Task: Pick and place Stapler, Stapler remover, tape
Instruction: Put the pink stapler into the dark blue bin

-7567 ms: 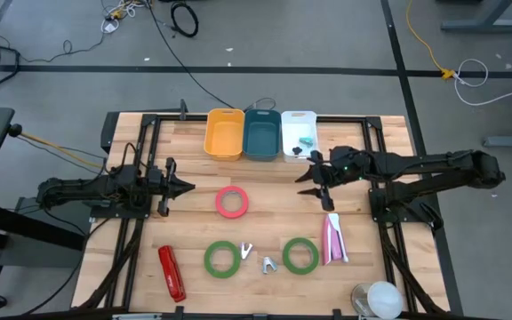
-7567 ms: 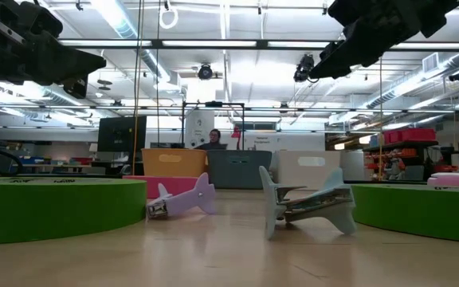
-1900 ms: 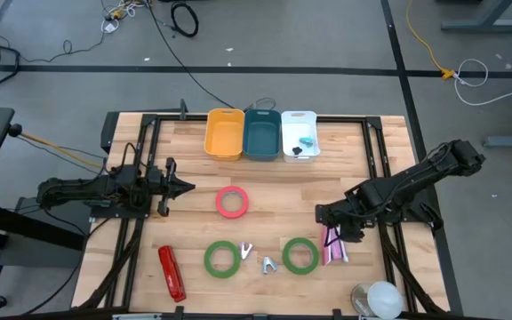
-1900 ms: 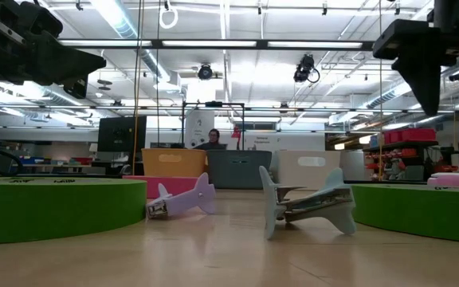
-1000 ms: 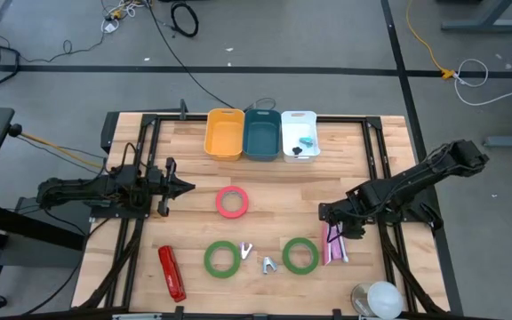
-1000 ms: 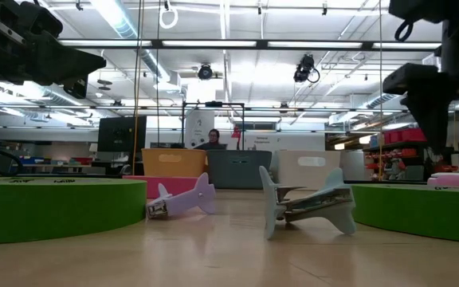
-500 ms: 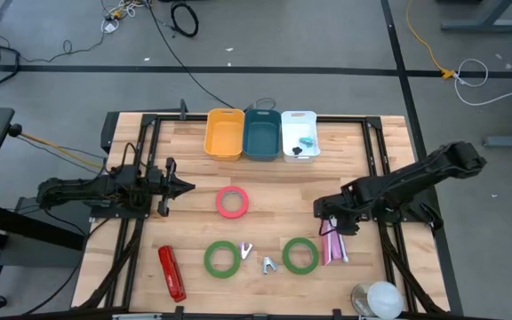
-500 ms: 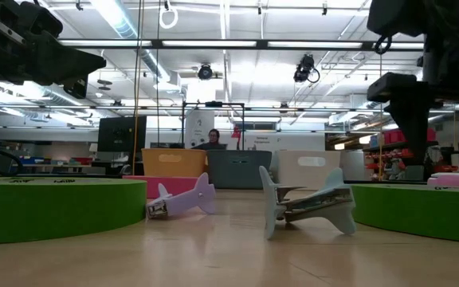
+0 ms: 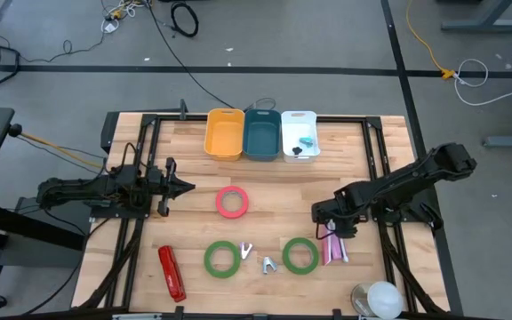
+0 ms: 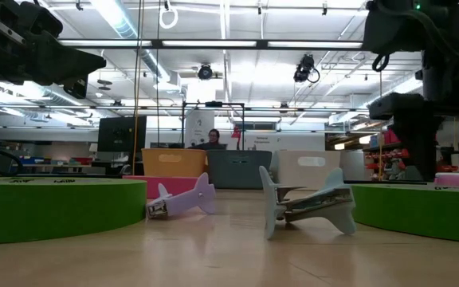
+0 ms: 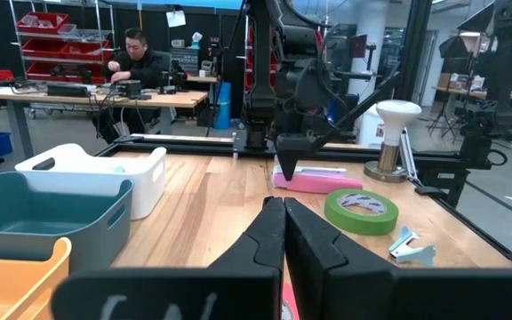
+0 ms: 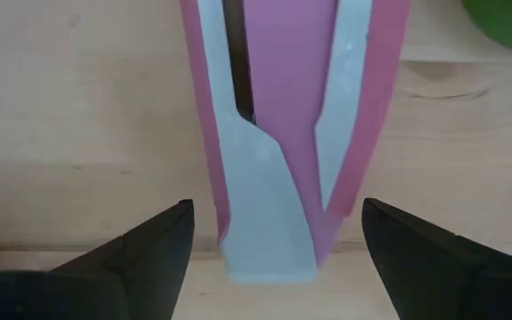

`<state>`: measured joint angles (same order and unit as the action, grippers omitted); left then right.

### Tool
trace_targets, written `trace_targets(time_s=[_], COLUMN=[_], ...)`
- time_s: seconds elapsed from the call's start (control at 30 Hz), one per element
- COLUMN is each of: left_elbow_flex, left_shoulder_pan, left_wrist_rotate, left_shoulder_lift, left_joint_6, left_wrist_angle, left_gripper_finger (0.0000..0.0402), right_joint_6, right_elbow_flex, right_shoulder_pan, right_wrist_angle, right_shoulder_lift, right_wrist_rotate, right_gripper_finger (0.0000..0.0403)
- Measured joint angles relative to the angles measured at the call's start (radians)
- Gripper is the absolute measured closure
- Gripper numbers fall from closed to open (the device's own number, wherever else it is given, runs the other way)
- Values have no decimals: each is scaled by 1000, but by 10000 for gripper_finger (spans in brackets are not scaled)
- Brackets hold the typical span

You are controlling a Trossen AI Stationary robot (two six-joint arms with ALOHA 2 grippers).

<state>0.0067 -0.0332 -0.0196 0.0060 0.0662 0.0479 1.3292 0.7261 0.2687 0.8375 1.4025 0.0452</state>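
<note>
Right gripper (image 9: 329, 233): shifted slightly toward the bench centre since half a second ago, now over the pink stapler (image 9: 332, 248); jaws wide apart, straddling its end, nothing held. Stapler lies near the bench's right edge, beside a green tape roll (image 9: 300, 256). Left gripper (image 9: 188, 187): jaws closed, empty, near the left edge.
</note>
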Motion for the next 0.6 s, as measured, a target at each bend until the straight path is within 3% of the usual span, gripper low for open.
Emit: trace_targets(time_s=[0.6], left_elbow_flex=[0], left_shoulder_pan=[0], left_wrist_rotate=[0], left_shoulder_lift=[0], left_joint_6=[0], left_wrist_angle=[0], left_gripper_finger=[392], right_joint_6=[-39], right_elbow_flex=[-36], right_shoulder_pan=[0], right_wrist_angle=[-49], right_shoulder_lift=[43], right_wrist_rotate=[-2], right_gripper_finger=[85])
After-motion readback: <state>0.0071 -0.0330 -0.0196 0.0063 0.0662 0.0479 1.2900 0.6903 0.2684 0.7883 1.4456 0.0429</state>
